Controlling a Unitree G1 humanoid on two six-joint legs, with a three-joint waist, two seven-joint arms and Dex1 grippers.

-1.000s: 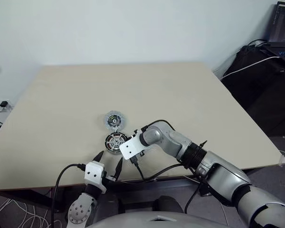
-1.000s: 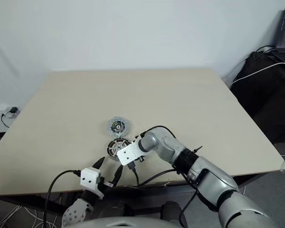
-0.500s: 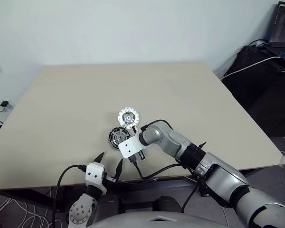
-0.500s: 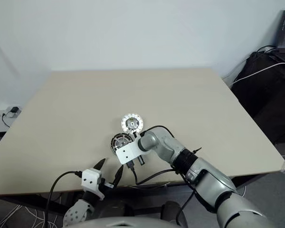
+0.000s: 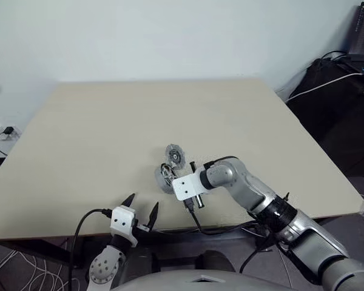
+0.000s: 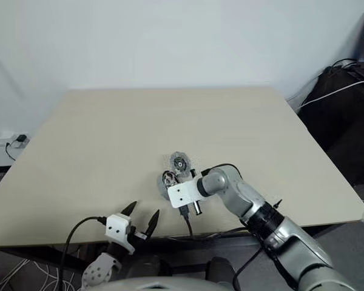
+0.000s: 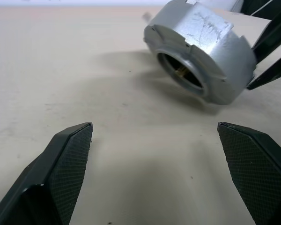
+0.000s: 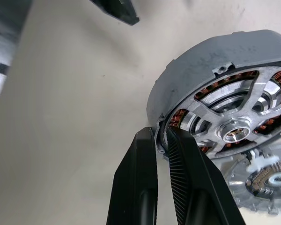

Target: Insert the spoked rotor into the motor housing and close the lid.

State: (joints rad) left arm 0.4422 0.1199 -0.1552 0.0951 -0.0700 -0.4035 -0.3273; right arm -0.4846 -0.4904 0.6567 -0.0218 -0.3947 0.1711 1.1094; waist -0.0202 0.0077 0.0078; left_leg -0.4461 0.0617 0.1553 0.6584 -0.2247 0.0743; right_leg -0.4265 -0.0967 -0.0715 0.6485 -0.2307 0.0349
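Two round parts near the table's front edge. Housing: rotor seated inside over copper coils, tilted, rim pinched between the right gripper's fingers, apparently raised off the table. Lid: on the table just behind the housing. Left gripper: fingers spread wide, empty, near the housing at the table edge.

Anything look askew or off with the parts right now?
Yes. The round grey motor housing with copper windings hangs tilted, pinched at its rim by the right gripper, off the beige table. The pale round lid lies just beyond.
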